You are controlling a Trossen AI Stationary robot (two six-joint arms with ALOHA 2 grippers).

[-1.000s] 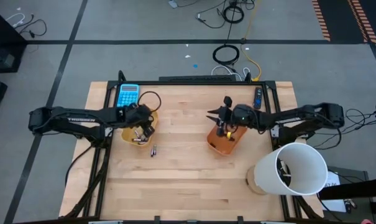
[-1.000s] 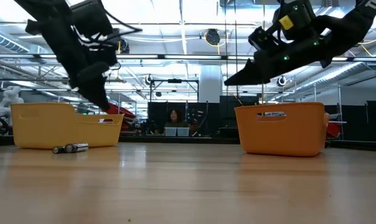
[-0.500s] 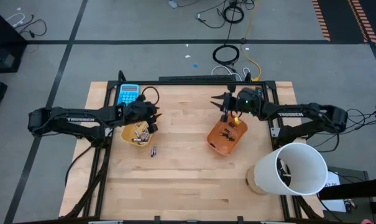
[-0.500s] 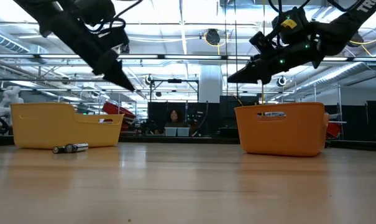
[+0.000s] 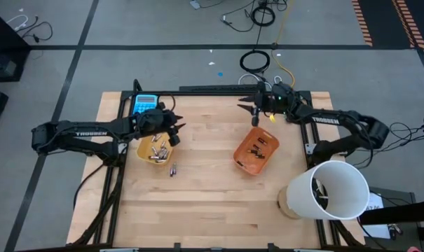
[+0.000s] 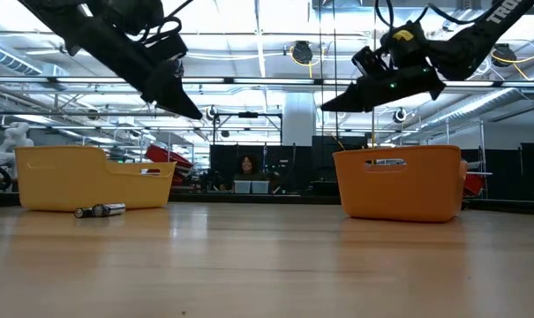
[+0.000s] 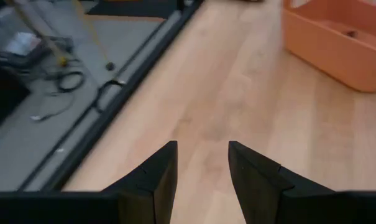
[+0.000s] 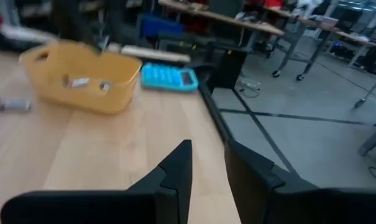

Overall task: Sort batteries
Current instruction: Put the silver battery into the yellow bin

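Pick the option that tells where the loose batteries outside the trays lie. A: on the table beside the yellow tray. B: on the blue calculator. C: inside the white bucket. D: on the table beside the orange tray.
A: the loose batteries lie on the table just beside the yellow tray, far from the orange tray.

We note a pale wood counter (image 5: 204, 203) in a dark frame. On it: a yellow tray (image 5: 153, 150), two loose batteries (image 5: 172, 169) just beside it, an orange tray (image 5: 256, 152), a blue calculator (image 5: 144, 103), a white bucket (image 5: 329, 190).
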